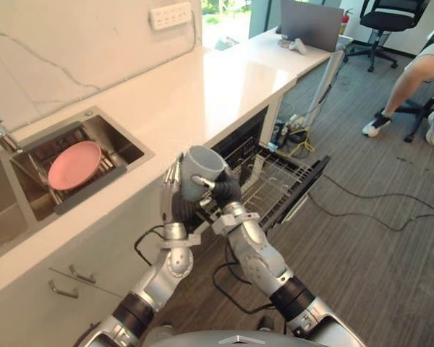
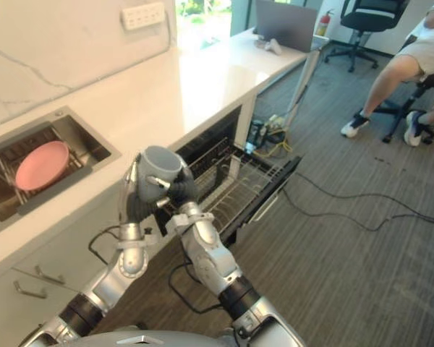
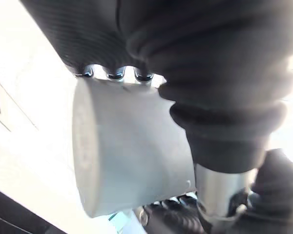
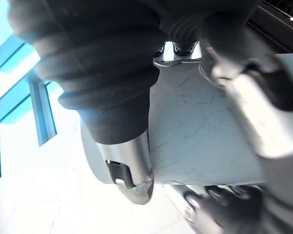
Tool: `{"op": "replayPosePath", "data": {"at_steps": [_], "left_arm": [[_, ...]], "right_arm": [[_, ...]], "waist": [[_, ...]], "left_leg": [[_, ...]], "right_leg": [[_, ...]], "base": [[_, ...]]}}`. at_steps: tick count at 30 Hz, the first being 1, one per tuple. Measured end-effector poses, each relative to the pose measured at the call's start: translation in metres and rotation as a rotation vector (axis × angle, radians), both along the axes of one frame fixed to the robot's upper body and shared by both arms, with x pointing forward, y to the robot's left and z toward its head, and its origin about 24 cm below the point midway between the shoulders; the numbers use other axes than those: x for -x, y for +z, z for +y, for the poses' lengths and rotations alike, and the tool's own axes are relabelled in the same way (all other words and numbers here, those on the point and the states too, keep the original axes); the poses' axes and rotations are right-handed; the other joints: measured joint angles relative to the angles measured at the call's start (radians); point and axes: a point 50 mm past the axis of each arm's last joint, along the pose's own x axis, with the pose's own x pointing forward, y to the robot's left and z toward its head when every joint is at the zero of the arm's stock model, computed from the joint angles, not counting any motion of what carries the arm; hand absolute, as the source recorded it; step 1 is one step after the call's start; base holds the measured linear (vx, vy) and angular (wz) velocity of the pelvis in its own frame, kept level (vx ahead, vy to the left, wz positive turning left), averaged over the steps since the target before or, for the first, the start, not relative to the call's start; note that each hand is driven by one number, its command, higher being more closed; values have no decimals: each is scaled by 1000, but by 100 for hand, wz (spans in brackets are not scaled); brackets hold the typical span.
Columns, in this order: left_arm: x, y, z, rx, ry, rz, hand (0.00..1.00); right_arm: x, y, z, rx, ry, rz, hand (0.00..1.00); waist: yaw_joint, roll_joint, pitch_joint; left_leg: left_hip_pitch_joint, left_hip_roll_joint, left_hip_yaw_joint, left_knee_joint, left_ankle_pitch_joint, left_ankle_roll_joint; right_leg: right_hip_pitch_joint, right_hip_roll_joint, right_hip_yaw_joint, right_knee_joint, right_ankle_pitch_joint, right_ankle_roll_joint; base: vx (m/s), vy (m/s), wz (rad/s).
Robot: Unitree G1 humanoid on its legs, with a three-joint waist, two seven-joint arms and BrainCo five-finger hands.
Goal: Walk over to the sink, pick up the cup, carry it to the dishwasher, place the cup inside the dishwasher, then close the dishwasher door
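Nearest, the left hand (image 1: 176, 194) and right hand (image 1: 227, 191) both curl round the cup (image 1: 202, 170), held mouth-up in the air off the tabletop (image 1: 224, 87) edge. The right's grip looks firm, I think. The open dishwasher rack (image 1: 278, 184) lies just beyond, lower and rightward.

Left hand (image 1: 177, 202): silver fingers, dark ribbed cover.
Right hand (image 1: 226, 192): dark ribbed cover, silver thumb.
Arms (image 1: 254, 254), 6 o'clock: silver-grey shells, black elbow bands.

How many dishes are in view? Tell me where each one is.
2. A grey cup gripped between the left robot hand and right robot hand, near the open dishwasher; a pink plate in the sink. Others could be hidden.
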Motion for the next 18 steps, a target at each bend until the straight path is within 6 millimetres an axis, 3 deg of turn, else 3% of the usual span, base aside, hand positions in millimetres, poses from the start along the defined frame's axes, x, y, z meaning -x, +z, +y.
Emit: {"op": "replayPosePath", "data": {"at_steps": [18], "left_arm": [[0, 3, -3, 9, -14, -14, 0]], "right_arm": [[-1, 2, -3, -89, -6, 13, 100]], "waist": [[2, 23, 5]], "left_leg": [[-15, 4, -10, 16, -3, -2]], "right_leg": [[-3, 3, -4, 0, 1, -2]], "base": [[0, 0, 0]]}}
